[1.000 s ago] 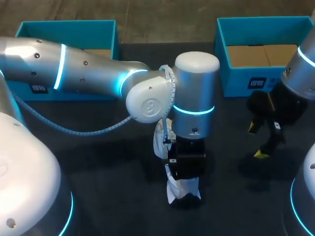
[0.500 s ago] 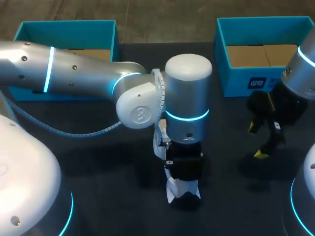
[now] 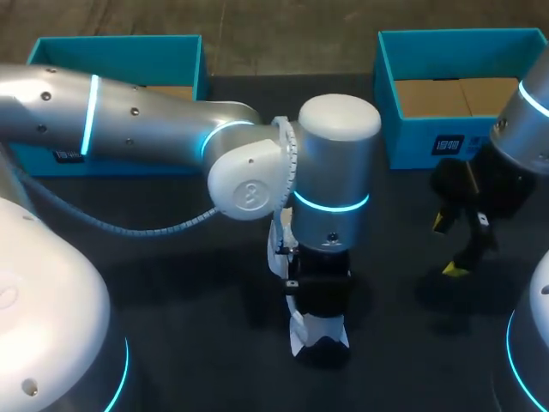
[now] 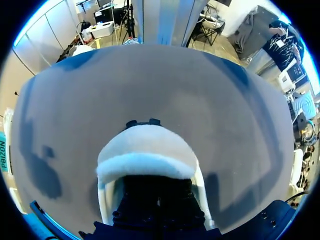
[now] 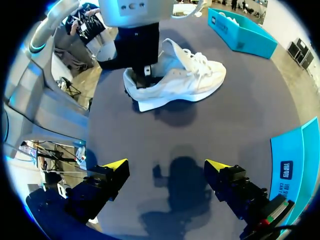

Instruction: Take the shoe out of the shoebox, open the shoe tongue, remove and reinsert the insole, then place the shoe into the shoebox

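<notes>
White shoe (image 5: 175, 82) lies on the worktop (image 5: 240, 115) — my left gripper (image 5: 144, 70) sits in its heel, grip I can't tell. Right gripper (image 5: 165, 167) hangs apart, fingers spread. I'd lift the insole slowly — shoe kept pinned.

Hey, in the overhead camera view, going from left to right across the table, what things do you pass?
left blue box → white shoe → right blue box
</notes>
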`<move>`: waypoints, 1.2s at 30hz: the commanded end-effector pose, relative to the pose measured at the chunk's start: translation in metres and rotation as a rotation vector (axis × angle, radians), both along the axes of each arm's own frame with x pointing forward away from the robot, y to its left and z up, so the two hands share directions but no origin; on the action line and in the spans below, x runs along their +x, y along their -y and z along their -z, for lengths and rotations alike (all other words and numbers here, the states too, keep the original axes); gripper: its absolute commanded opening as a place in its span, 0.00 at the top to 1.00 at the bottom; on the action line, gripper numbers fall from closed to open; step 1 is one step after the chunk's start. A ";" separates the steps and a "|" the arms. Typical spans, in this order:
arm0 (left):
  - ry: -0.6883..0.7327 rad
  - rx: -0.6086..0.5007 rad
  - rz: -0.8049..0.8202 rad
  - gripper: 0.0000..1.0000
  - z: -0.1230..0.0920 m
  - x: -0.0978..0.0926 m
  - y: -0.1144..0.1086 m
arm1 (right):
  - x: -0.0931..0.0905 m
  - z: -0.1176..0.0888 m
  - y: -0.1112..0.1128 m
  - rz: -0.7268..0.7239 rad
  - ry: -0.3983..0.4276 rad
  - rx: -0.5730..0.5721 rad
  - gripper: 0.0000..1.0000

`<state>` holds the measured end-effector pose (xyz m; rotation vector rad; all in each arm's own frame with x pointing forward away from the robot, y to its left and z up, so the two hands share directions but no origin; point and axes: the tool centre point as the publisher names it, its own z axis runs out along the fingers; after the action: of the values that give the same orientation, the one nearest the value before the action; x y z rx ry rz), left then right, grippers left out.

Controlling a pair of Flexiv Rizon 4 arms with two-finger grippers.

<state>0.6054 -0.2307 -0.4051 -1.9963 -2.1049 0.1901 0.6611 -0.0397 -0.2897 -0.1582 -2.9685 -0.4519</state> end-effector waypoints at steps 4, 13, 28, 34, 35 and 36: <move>-0.008 0.007 -0.010 1.00 0.018 0.000 0.014 | 0.000 0.000 0.000 0.000 0.000 -0.002 0.00; 0.052 -0.061 -0.045 1.00 -0.017 -0.002 0.007 | 0.000 0.000 0.000 0.000 0.000 -0.002 0.00; 0.139 -0.149 -0.118 1.00 -0.058 0.005 0.013 | 0.000 0.000 0.000 0.000 0.000 -0.002 0.00; 0.150 -0.137 -0.150 1.00 -0.058 0.018 0.014 | 0.000 0.000 0.000 0.000 0.000 -0.002 0.00; 0.140 -0.137 -0.153 1.00 -0.058 0.021 0.014 | 0.000 0.000 0.000 0.000 0.000 -0.002 0.00; 0.149 -0.125 -0.167 1.00 -0.057 0.023 0.014 | 0.000 0.000 0.000 0.000 0.000 -0.002 0.00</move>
<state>0.6227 -0.2455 -0.3469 -1.9727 -2.4055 0.2192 0.6612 -0.0395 -0.2896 -0.1577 -2.9685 -0.4515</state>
